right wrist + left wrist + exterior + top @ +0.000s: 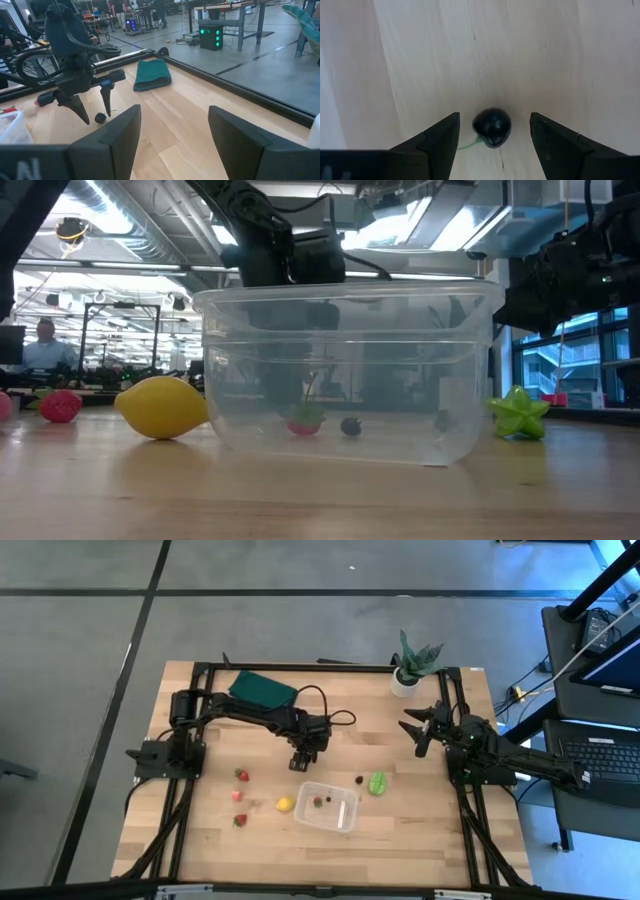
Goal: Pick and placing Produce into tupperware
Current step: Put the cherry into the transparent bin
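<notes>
The clear tupperware (327, 806) stands near the table's middle with a small red piece (304, 420) and a dark berry (350, 425) inside. Three red pieces (241, 775) and the yellow lemon (285, 804) lie to its left. The light green piece (377, 782) and a dark berry (359, 779) lie to its right. My left gripper (301, 765) points down just beyond the tub's far side. It is open, its fingers on either side of another dark berry (491, 127) that lies on the table. My right gripper (420, 730) waits open at the right.
A dark green folded cloth (263, 690) lies at the far left of the table. A spiky plant in a white pot (405, 680) stands at the far right. Bare wood lies along the near edge.
</notes>
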Controlling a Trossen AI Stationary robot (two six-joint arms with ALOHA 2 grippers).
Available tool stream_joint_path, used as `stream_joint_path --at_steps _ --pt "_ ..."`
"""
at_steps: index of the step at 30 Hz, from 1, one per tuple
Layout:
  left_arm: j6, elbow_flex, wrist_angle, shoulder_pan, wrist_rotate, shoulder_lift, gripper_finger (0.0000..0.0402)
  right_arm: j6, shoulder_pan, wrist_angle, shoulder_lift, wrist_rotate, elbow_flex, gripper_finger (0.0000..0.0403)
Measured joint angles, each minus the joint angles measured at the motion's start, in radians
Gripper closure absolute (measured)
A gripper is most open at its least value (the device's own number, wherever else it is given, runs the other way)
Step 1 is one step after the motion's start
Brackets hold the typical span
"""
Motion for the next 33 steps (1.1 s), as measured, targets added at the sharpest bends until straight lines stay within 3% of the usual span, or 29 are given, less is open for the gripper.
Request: stream_joint_path --at_steps 28,33 --pt "-0.029 0.002 -0.013 -0.008 0.021 0.042 0.0282 -0.004 0.0 0.0 0.0 0.0 0.0 0.0169" --pt "-0.04 0.002 -0.013 -0.008 0.02 0.042 0.0287 -0.004 0.0 0.0 0.0 0.0 0.0 0.0169"
